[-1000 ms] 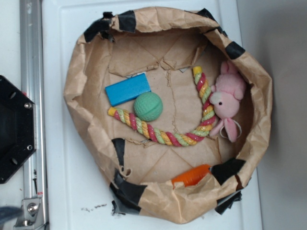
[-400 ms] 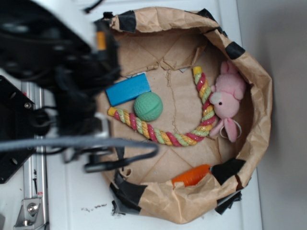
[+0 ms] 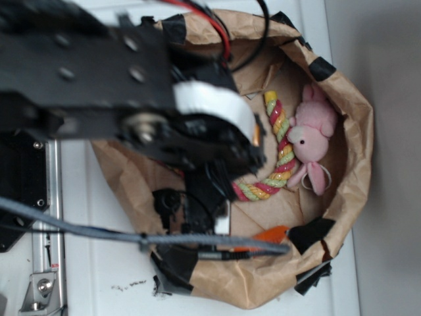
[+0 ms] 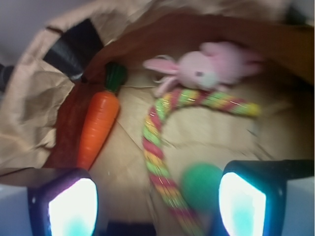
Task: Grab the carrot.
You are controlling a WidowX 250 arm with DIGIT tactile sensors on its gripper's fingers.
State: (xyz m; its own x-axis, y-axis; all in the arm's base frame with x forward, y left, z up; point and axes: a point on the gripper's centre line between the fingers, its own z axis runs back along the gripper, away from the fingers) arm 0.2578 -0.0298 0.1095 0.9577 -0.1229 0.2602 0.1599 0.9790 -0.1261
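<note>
While the gripper (image 4: pixel 157 206) hangs spread and empty, carrot (image 4: pixel 98 128) lies ungrasped at ten o'clock by the paper bag wall (image 4: pixel 29 103); approach and closing remain.

carrot (image 4: pixel 98 129) against paper bag wall (image 4: pixel 29 103), rope toy (image 4: pixel 162 147) beside; hand (image 4: pixel 157 206) spread wide, empty.

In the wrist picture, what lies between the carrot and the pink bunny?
Only bare brown paper lies between the carrot and the pink bunny in the wrist view; the rope toy curves just below that gap.
</note>
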